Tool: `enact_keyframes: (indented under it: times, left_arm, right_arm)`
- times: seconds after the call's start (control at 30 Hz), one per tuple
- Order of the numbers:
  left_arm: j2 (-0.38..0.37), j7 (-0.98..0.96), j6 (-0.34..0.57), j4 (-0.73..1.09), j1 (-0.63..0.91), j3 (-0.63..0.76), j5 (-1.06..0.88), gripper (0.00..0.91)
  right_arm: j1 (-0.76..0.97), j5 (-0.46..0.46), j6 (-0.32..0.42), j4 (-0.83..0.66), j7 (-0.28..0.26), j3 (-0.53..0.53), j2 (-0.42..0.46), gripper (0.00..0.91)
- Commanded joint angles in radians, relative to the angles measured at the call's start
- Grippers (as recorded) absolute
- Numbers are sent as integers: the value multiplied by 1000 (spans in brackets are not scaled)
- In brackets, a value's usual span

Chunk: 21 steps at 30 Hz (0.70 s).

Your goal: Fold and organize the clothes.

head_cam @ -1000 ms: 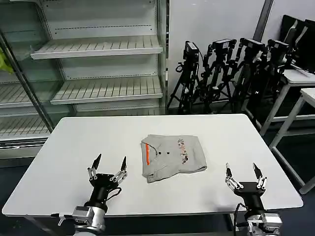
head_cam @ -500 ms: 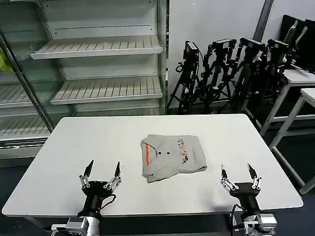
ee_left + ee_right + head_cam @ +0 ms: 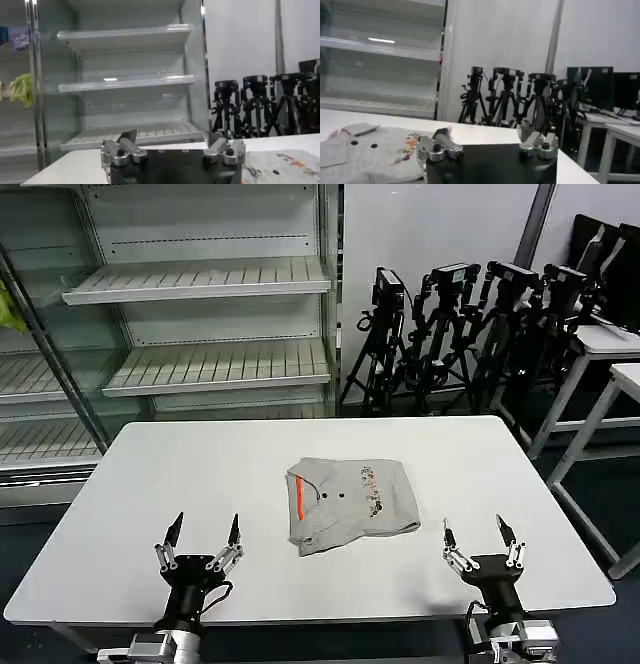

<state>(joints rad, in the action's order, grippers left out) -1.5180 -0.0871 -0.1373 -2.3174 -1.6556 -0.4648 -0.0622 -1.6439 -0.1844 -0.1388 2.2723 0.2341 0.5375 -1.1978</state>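
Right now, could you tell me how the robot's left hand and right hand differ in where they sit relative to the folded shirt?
The left hand hovers over the table's near edge on the side of the shirt with the orange-red stripe; the right hand is on the opposite side. The left hand sits farther from the shirt; the right hand is closer to its near corner. Both are open, empty, and touching nothing.
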Motion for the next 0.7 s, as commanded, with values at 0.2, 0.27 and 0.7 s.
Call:
enact_keyframes:
  times: [0.2,0.27,0.7]
  left_arm:
    - [-13,2,3,-16,-12,10,-6,907]
    - [-12,2,3,-20,-13,12,-6,907]
    - [-5,1,-8,-36,-22,32,8,907]
  right_arm:
    - [-17,35,-14,41,-7,2,-5,907]
    - [-21,37,-17,45,-8,3,-8,907]
    - [-49,103,-31,73,-44,16,-27,907]
